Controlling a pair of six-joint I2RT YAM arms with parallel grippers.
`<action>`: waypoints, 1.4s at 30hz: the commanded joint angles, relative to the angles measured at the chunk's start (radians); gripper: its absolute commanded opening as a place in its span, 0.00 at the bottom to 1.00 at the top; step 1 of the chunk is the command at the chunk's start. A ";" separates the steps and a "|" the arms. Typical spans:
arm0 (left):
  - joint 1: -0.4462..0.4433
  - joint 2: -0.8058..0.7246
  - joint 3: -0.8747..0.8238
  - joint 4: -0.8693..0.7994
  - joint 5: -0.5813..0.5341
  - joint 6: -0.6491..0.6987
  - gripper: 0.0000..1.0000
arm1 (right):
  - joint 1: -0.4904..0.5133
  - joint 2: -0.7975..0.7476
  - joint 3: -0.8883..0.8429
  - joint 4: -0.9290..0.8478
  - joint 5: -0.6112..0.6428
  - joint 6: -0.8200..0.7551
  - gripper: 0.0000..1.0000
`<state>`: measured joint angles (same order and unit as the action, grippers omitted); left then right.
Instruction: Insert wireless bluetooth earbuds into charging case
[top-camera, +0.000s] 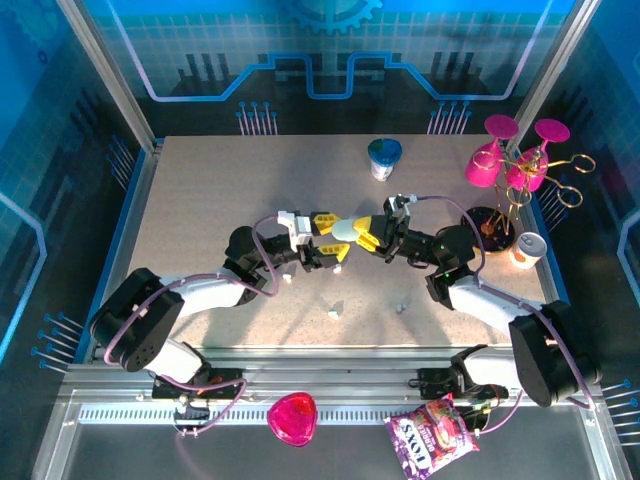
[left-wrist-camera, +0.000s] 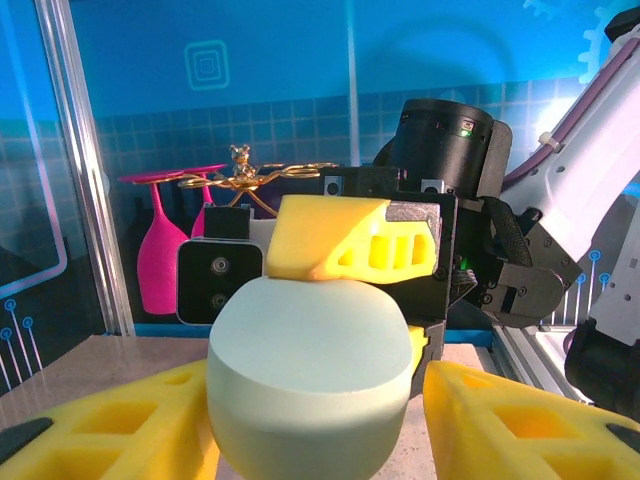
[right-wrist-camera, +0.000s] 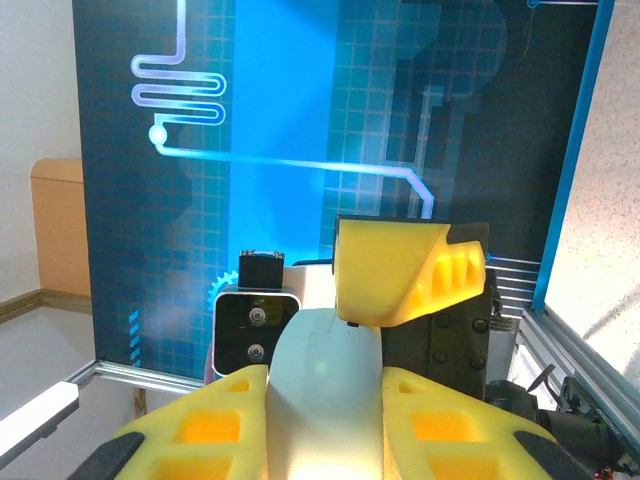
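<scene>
**Charging case** (top-camera: 345, 229): pale, pebble-shaped, held above mid-table where the two arms meet.

**Right gripper** (top-camera: 366, 234): its yellow fingers (right-wrist-camera: 215, 425) are pressed against both sides of the case, which is pinched between them.

**Left gripper** (top-camera: 328, 242): its yellow fingers (left-wrist-camera: 110, 425) are set either side of the same case. Whether they are pressed on it cannot be told.

**Earbuds** (top-camera: 336, 312): two tiny white pieces are noted loose on the table (top-camera: 200, 200), nearer the arm bases than the case and apart from it.

**Also entered:**
- lidded cup (top-camera: 385, 158)
- pink glasses (top-camera: 500, 160) hung on a gold rack
- can (top-camera: 528, 248)
- pink heart-shaped piece (top-camera: 292, 418)
- purple snack bag (top-camera: 430, 438)

**Writing:** white letters are seen on the bag, upside down to the camera, and are not read with certainty.
</scene>
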<state>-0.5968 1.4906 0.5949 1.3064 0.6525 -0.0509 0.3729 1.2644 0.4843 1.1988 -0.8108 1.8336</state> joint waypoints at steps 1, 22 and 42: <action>-0.007 -0.004 0.022 0.021 0.031 0.005 0.56 | 0.007 -0.005 0.007 0.056 0.034 0.002 0.23; -0.006 0.028 0.036 0.027 0.038 0.008 0.53 | 0.005 -0.005 0.005 0.076 0.038 0.018 0.23; -0.007 -0.011 0.047 0.027 0.045 -0.015 0.50 | 0.004 0.001 -0.004 0.035 0.026 -0.008 0.23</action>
<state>-0.5983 1.5146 0.6147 1.3090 0.6624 -0.0544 0.3725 1.2644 0.4843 1.2217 -0.7963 1.8435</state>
